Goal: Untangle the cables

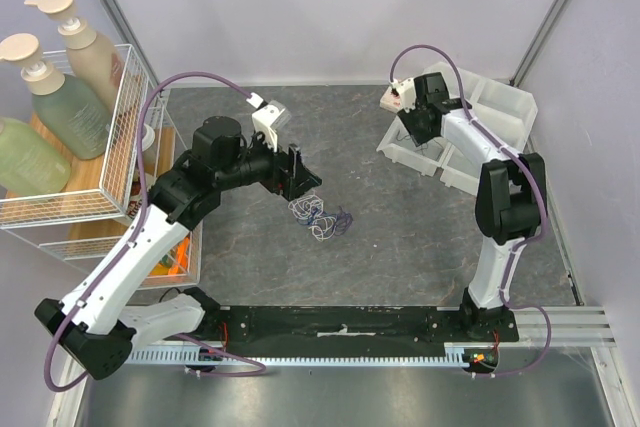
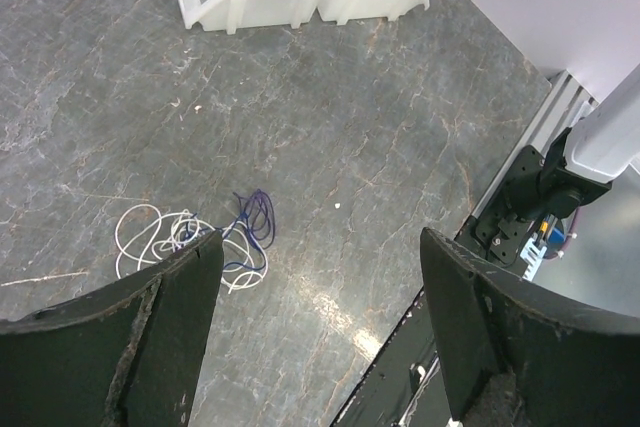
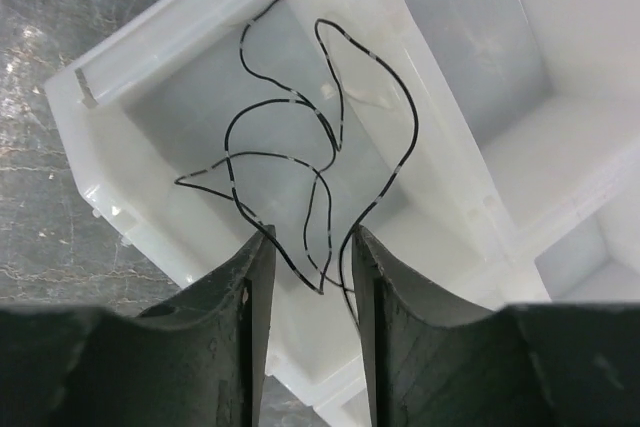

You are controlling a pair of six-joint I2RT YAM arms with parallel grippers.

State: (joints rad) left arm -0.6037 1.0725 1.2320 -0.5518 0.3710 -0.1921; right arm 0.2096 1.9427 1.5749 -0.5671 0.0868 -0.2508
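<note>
A small tangle of white and dark blue cables (image 1: 318, 215) lies on the grey table in the middle. In the left wrist view the white loops (image 2: 150, 232) and blue loops (image 2: 257, 219) sit by my left finger. My left gripper (image 1: 303, 179) is open wide and empty just above and left of the tangle (image 2: 320, 247). A black cable (image 3: 330, 137) lies curled in a compartment of the white bin (image 3: 130, 187). My right gripper (image 1: 407, 130) hovers over that bin (image 1: 470, 137), jaws a little apart (image 3: 312, 242), with the cable's end running loosely between them.
A white wire basket (image 1: 120, 162) with pump bottles (image 1: 55, 92) stands at the far left, close to the left arm. The white bin shows at the top of the left wrist view (image 2: 300, 2). A black base rail (image 1: 340, 322) runs along the near edge.
</note>
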